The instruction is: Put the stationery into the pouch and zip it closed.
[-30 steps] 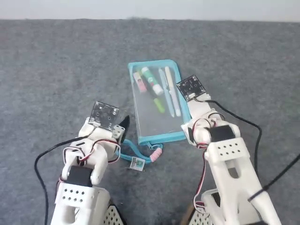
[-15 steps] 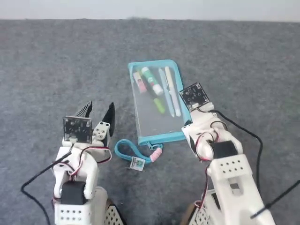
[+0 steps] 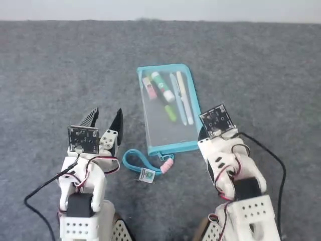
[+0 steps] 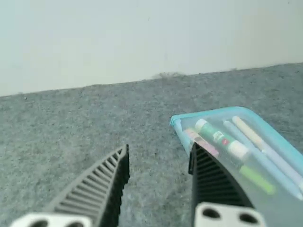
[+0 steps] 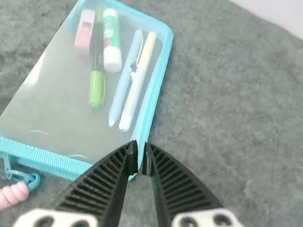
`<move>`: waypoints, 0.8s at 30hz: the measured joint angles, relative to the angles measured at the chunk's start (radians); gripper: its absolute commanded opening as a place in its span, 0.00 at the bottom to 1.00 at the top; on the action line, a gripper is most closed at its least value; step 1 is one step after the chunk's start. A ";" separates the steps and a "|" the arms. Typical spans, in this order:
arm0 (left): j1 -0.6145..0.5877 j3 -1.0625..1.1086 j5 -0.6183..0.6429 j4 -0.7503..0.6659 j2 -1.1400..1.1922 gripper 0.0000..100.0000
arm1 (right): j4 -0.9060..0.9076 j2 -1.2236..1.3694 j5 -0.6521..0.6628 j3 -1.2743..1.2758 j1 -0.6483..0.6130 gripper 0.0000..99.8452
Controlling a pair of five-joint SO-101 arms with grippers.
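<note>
**Stationery seen inside the pouch; one pair of fingers wide, the other nearly closed**

The left gripper (image 3: pixel 106 116) (image 4: pixel 158 163) is seen with its fingers spread wide and nothing between them. It is held apart from the pouch (image 3: pixel 170 135) (image 4: pixel 214 114), off the long edge on the robot's left. The right gripper (image 5: pixel 140 152) is seen with its fingers drawn almost together, only a thin slit being left. Their tips are placed over the pouch's (image 5: pixel 52 111) teal border, close to the near corner on the robot's right. Whether the border is actually touched cannot be told.

The pouch is laid flat on the grey surface (image 3: pixel 261 75), between the two arms and a little beyond them. Through its clear face the stationery is seen, gathered towards the far end. A pink eraser (image 3: pixel 148 86) (image 5: pixel 85 28) is placed nearest the left long edge. A green glue stick with a white cap (image 3: pixel 161 85) (image 5: pixel 111 40) and a dark pen with a green end (image 3: pixel 170 111) (image 5: pixel 97 75) are laid next to it. A pale blue pen (image 3: pixel 176 95) (image 5: pixel 125 78) and a cream pen (image 3: pixel 184 98) (image 5: pixel 139 78) are laid side by side along the right long edge.

A teal strap (image 3: pixel 134 161) is looped out from the pouch's near left corner. A pink beaded charm (image 3: pixel 168 163) (image 5: pixel 12 194) and a small tag (image 3: pixel 146 175) are seen just beside that corner.
</note>
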 measured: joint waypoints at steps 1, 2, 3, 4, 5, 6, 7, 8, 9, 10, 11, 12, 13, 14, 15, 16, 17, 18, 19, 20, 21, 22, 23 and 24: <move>0.000 0.011 0.000 -0.011 0.000 0.19 | 0.000 -0.034 0.000 0.014 0.000 0.04; 0.000 0.015 0.000 -0.026 0.000 0.19 | 0.000 -0.066 0.000 0.028 -0.002 0.04; 0.000 0.023 0.000 -0.041 0.000 0.19 | 0.000 -0.098 0.000 0.038 -0.002 0.04; 0.000 0.031 0.000 -0.058 0.000 0.19 | 0.000 -0.133 0.000 0.052 -0.002 0.04; 0.000 0.037 0.000 -0.075 0.000 0.19 | 0.000 -0.166 0.000 0.069 -0.002 0.04; 0.000 0.043 0.000 -0.087 0.000 0.19 | 0.000 -0.198 0.000 0.086 -0.002 0.04; 0.000 0.049 0.000 -0.098 0.000 0.19 | -0.003 -0.233 0.000 0.100 -0.002 0.04; 0.000 0.051 0.000 -0.109 0.000 0.19 | -0.014 -0.270 0.000 0.118 -0.002 0.04; 0.000 0.051 0.000 -0.112 0.000 0.19 | -0.028 -0.305 0.000 0.140 -0.002 0.04; 0.000 0.051 0.000 -0.114 0.000 0.19 | -0.048 -0.336 0.000 0.166 -0.002 0.04; 0.000 0.051 0.000 -0.114 0.000 0.19 | -0.068 -0.376 0.000 0.192 -0.002 0.04; 0.000 0.051 0.000 -0.114 0.000 0.19 | -0.091 -0.413 0.000 0.219 -0.002 0.04; 0.000 0.051 0.000 -0.114 0.000 0.19 | -0.118 -0.427 0.000 0.238 -0.002 0.04; 0.000 0.051 0.000 -0.114 0.000 0.19 | -0.147 -0.430 0.000 0.255 -0.002 0.04; 0.000 0.051 0.000 -0.114 0.000 0.19 | -0.170 -0.430 0.000 0.265 -0.002 0.04; 0.000 0.051 0.000 -0.114 0.000 0.19 | -0.189 -0.430 0.000 0.272 0.002 0.04; 0.000 0.051 0.000 -0.114 0.000 0.19 | -0.201 -0.430 0.000 0.273 0.002 0.04; 0.000 0.052 0.000 -0.114 0.000 0.19 | -0.207 -0.430 0.000 0.273 0.002 0.04; 0.000 0.052 0.000 -0.114 0.000 0.19 | -0.212 -0.430 0.000 0.273 0.000 0.04; 0.000 0.052 0.000 -0.114 0.000 0.19 | -0.215 -0.430 0.000 0.273 0.000 0.04; 0.000 0.052 0.000 -0.114 0.000 0.19 | -0.215 -0.430 0.000 0.273 -0.002 0.04; 0.000 0.052 0.000 -0.114 0.000 0.19 | -0.215 -0.430 0.000 0.273 -0.002 0.04; 0.000 0.052 0.000 -0.114 0.000 0.19 | -0.215 -0.430 0.000 0.273 -0.002 0.04; 0.000 0.052 0.000 -0.114 0.000 0.19 | -0.215 -0.430 0.000 0.273 -0.002 0.04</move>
